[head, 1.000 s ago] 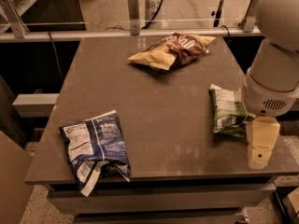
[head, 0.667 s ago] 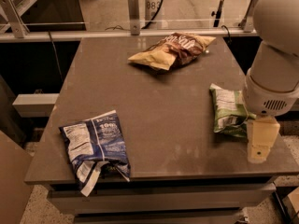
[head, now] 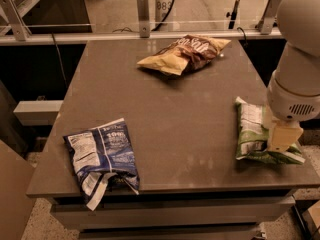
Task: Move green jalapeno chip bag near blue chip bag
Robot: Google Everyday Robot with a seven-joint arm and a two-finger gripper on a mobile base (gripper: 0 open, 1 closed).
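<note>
The green jalapeno chip bag [head: 251, 134] lies flat near the table's right edge. The blue chip bag [head: 102, 156] lies at the front left corner, with its torn white end hanging over the front edge. My gripper [head: 280, 138] hangs from the white arm [head: 297, 79] over the right side of the green bag, close above it or touching it. The arm hides part of that bag's right edge.
A yellow and brown chip bag [head: 182, 54] lies at the back middle of the grey table [head: 175, 114]. A metal rail with posts [head: 143, 14] runs behind the table. A wide stretch of tabletop separates the green bag from the blue bag.
My gripper has moved back from the table's front right edge and now sits over the green bag. The green bag has shifted a little to the right and toward the front; the other bags have not moved.
</note>
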